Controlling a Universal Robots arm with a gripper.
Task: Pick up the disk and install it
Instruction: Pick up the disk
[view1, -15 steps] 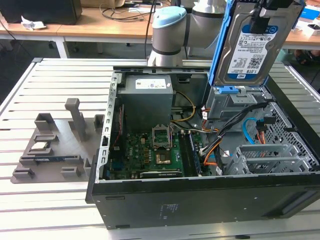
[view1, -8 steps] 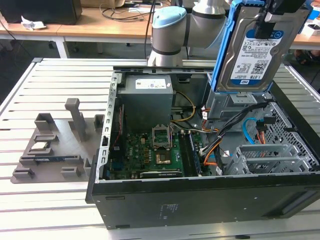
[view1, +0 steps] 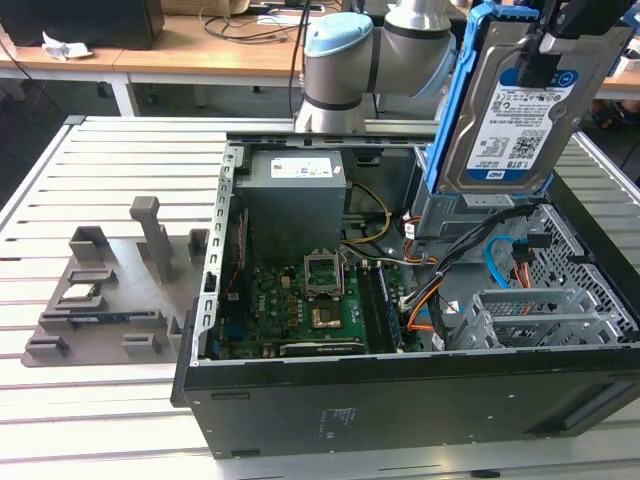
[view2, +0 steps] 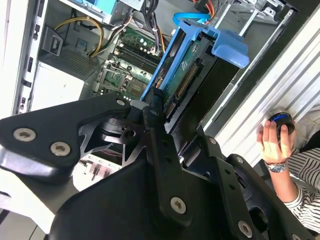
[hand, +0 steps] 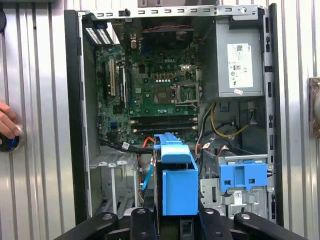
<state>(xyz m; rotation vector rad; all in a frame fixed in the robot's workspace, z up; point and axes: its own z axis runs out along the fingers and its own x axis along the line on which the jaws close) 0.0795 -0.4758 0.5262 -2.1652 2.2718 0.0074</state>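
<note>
Claw (view1: 541, 55) is clamped on the disk (view1: 515, 110), gripping its upper end. The disk sits in the upper right of the exterior view, off the tabletop (view1: 100, 420), standing on end and tilted, label toward the camera, blue frame round its edges. Its lower end is near the grey cage (hand: 242, 180) with the blue top (touching or a gap, can't tell).

The case (view1: 400, 400) lies open at centre frame in the exterior view. Inside it:
- motherboard (view1: 300, 300) on the floor of the case, CPU socket bare
- power supply (view1: 295, 185) at the far wall
- loose cables, orange and blue, between the board and the silver bay at lower right

In both wrist views the disk is edge-on, straight out from the claw, over the open case.

Arm (view1: 380, 45) stands behind the case at top centre of the exterior view. Grey tray (view1: 110, 300) is at the left of that view, right beside the case, with a small square chip (view1: 78, 292) on it.

A person's hand (view2: 272, 142) rests on a round black-and-blue knob (view2: 281, 120) on the tabletop beside the case.
</note>
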